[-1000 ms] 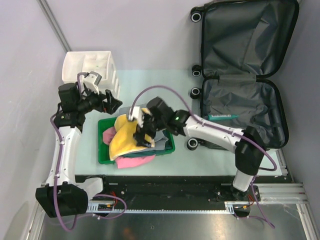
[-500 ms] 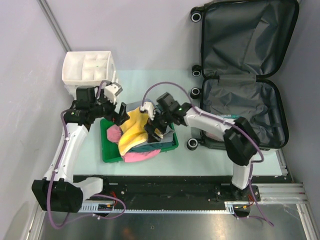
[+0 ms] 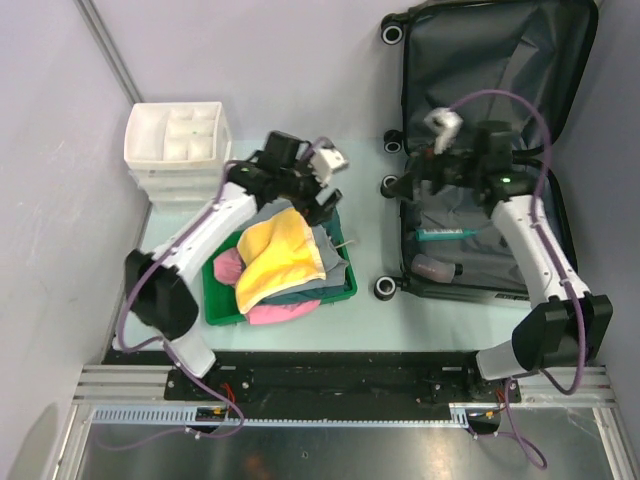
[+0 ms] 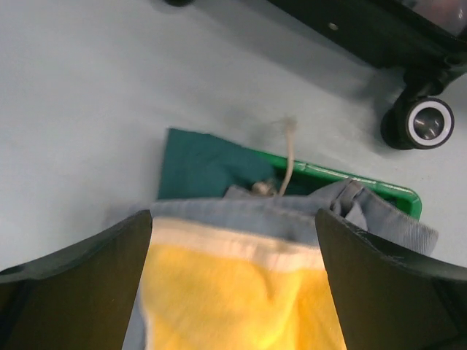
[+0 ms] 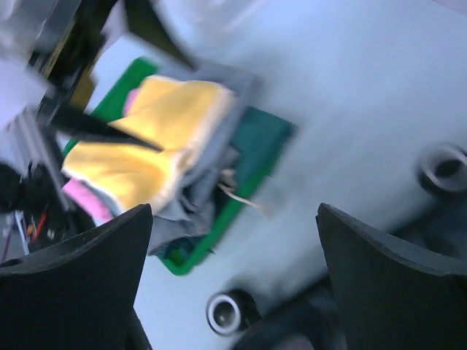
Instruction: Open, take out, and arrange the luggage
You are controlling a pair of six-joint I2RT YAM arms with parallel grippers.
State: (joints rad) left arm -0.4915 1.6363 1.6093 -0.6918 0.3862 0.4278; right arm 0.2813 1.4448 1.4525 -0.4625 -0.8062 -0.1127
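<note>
Dark grey lining shows in both halves of the luggage, which stands open at the far right of the table, its lid leaning up against the back wall and its lower half lying flat with black wheels along the left side. A white drawer box sits at the far left. Between them, nearer, a green tray holds a heap of clothes: a yellow towel on top, a grey cloth under it at the right, and a pink cloth spilling over the near rim.

The left hand hovers over the far right corner of the tray, fingers spread wide above the towel, gripping nothing. The right hand hangs over the left edge of the luggage near the hinge, fingers also wide and empty; its wrist view is blurred.

Inside the lower half lie a teal stick-like item and, just nearer, a small bottle.
</note>
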